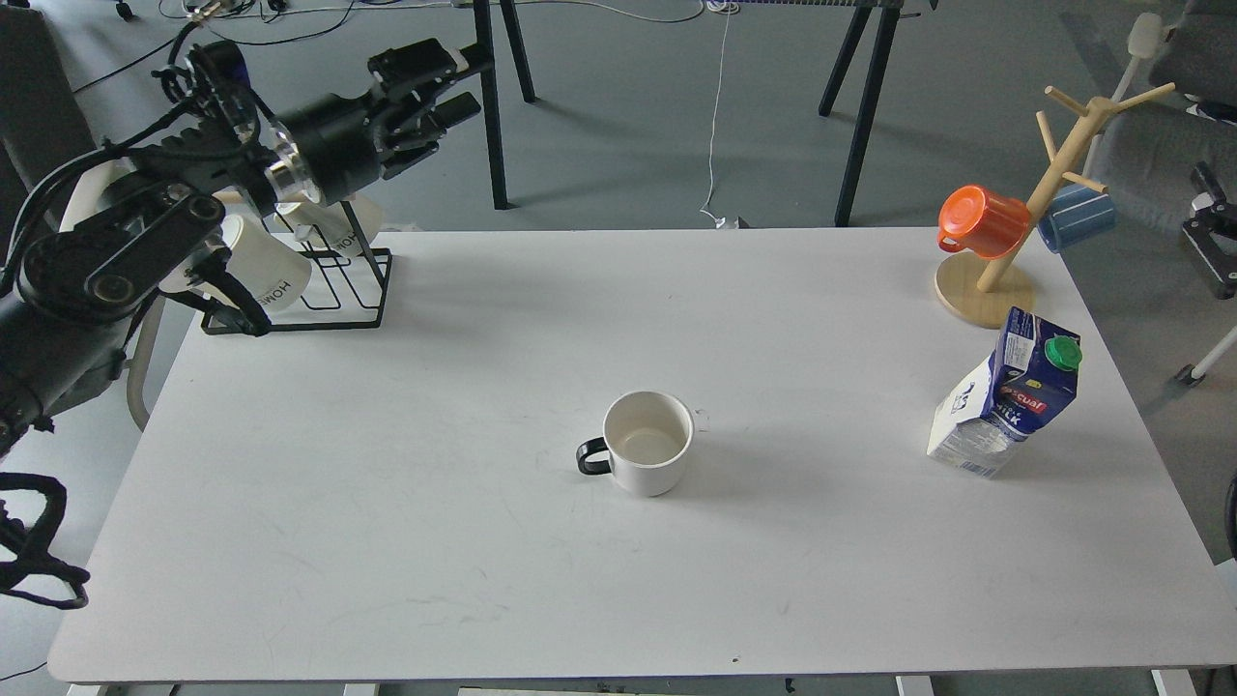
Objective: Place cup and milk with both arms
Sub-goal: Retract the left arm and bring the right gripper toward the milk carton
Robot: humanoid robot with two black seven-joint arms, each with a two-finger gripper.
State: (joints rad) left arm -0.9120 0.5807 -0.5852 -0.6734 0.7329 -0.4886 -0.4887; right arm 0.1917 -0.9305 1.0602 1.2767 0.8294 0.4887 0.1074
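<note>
White squat cup with a thin black loop handle stands upright near the middle of the white worktop, handle to the left. Blue and white gable-top milk carton with green cap stands well apart, near the right edge. Left gripper hangs above the far left corner, fingers parted, holding nothing. Right gripper is outside the view

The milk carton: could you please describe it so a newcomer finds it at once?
Start at the wooden mug tree in the white table's far right corner. Just in front stands the milk carton, blue and white, green-capped, the only box there.
</note>
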